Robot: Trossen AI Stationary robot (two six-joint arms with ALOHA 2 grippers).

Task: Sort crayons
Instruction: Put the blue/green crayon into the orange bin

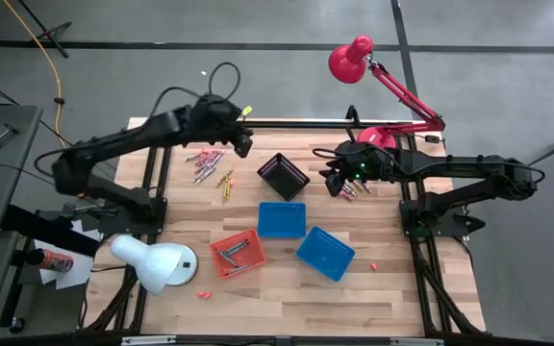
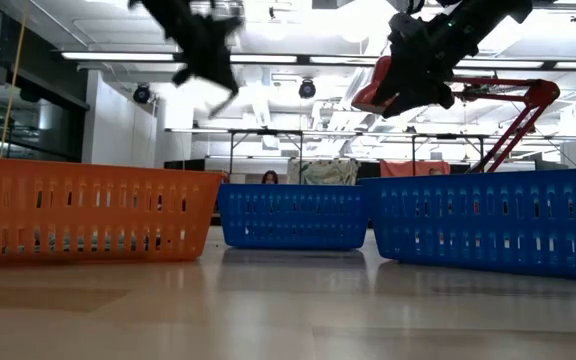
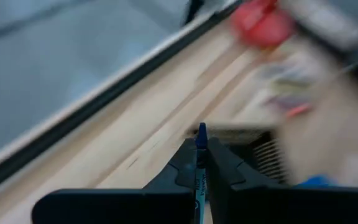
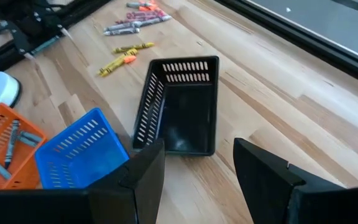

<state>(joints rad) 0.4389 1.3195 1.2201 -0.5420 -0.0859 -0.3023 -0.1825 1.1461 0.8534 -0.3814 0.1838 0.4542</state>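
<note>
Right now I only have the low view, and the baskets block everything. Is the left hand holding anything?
Observer: Yes. The left hand is shut on a blue crayon, with the tip poking out past the fingers.
Operator: And the right hand?
Observer: The right hand is open with nothing in it, above the table beside the black basket.
Operator: Anything in that basket?
Observer: No. The right wrist view shows its floor bare.
</note>
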